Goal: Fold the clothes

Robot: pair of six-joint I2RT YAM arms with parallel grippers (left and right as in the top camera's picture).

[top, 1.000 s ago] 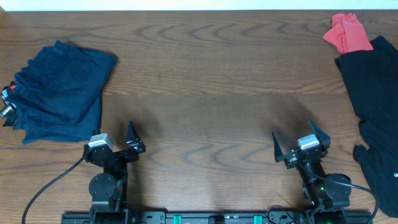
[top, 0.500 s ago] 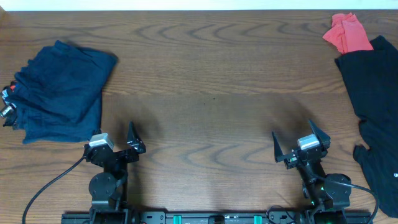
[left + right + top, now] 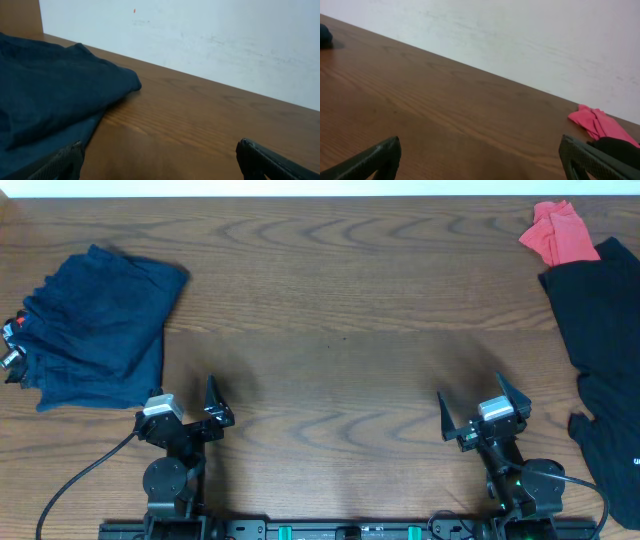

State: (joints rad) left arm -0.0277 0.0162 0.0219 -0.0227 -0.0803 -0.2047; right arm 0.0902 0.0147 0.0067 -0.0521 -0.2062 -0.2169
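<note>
Folded navy clothes sit at the worktop's left edge, a dark garment lies unfolded far right, and the left tool and right tool rest splayed and empty, the garment likely next to be pulled centre.

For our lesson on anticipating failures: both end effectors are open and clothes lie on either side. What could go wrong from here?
1. The black garment runs off the overhead view's right edge, so the right end effector may grab a poor spot.
2. The red cloth lies against it and could be dragged along.
3. The left end effector might disturb the folded navy pile.
</note>
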